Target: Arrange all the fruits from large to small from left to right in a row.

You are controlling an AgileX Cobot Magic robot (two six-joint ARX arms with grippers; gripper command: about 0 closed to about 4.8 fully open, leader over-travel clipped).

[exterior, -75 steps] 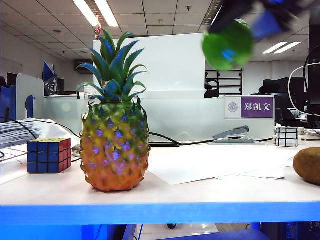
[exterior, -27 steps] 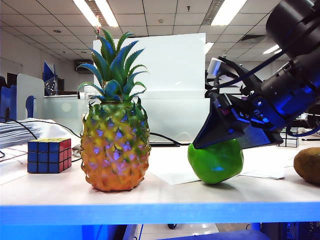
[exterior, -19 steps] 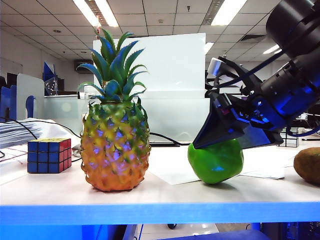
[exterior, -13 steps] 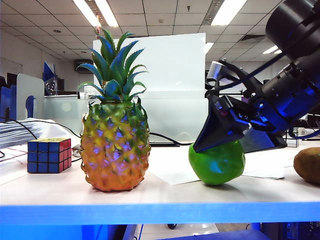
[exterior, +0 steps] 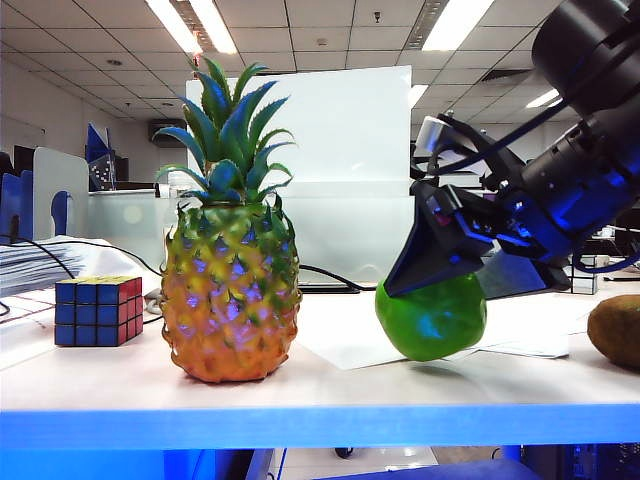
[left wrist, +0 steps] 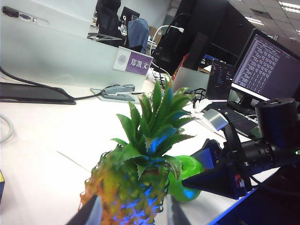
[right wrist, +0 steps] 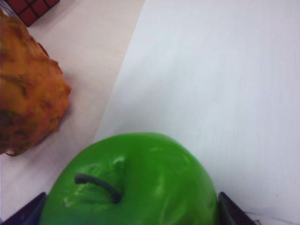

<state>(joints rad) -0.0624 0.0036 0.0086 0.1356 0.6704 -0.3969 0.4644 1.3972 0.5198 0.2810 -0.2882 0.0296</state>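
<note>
The pineapple (exterior: 230,300) stands left of centre on the table. To its right the green apple (exterior: 432,318) hangs just above a white sheet, caught between my right fingers, tipped slightly. My right gripper (exterior: 425,287) hangs over the apple, open; in the right wrist view its fingertips (right wrist: 228,213) flank the apple (right wrist: 140,183), whose stem shows, with no gap. The brown kiwi (exterior: 615,330) lies at the far right edge. My left gripper (left wrist: 132,215) is open and empty, held back from the pineapple (left wrist: 136,187), which shows between its fingers. The left arm is outside the exterior view.
A Rubik's cube (exterior: 97,310) sits left of the pineapple. A small white cube (exterior: 573,272) and a stapler (exterior: 465,270) stand at the back right. White paper (exterior: 520,325) lies under and beside the apple. The table's front edge (exterior: 320,425) runs close below the fruits.
The apple came down from mid-air onto the table. Over the last second the right jaws spread and the apple tipped a little and rose just off the table; the arm hardly moved.
</note>
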